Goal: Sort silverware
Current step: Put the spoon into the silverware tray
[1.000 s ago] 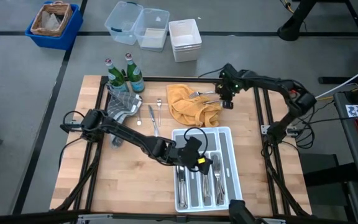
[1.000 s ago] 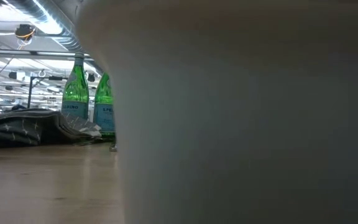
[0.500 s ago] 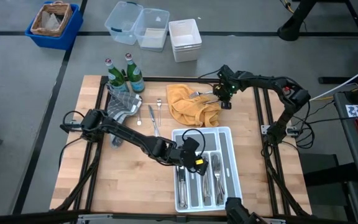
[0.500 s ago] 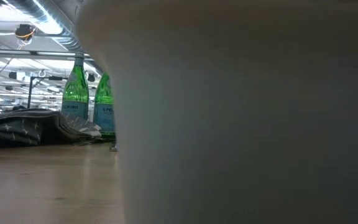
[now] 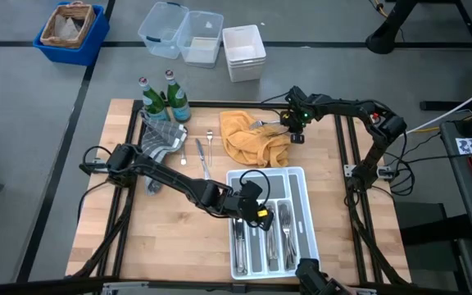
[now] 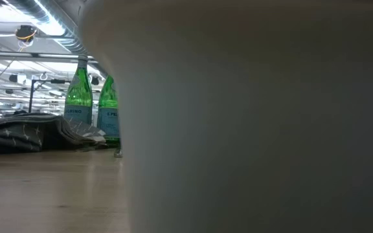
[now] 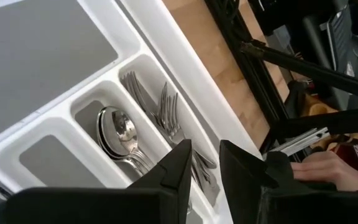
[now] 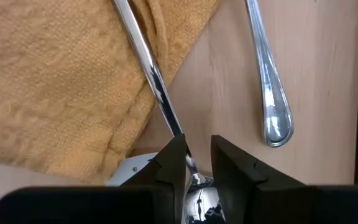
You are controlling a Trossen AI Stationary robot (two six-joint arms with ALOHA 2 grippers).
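A: Right gripper (image 8: 196,163) first: its two dark fingers are a narrow gap apart over the bowl end of a silver spoon (image 8: 148,68), low at the table's far right, beside the yellow cloth (image 5: 252,138).

B: And which way does that piece run?

A: Its long axis goes straight out from the fingertips and up across the cloth, the rest of it lying on the fabric. A second handle (image 8: 267,81) lies on the bare wood just beside it, roughly parallel, rounded end toward the gripper, untouched.

B: Over to the left arm?

A: Left gripper (image 7: 202,163) hangs over the white tray (image 5: 303,176), fingers a narrow gap apart, nothing between them. Below it, spoons (image 7: 118,130) nest in one compartment and forks (image 7: 160,109) in the next one toward the tray's outer wall, all lined up along their slots.

B: Anything loose on the table?

A: A few pieces (image 5: 202,153) lie on the wood between the grey cloth (image 5: 162,139) and the yellow one, long axes pointing toward the green bottles' (image 5: 164,98) end.
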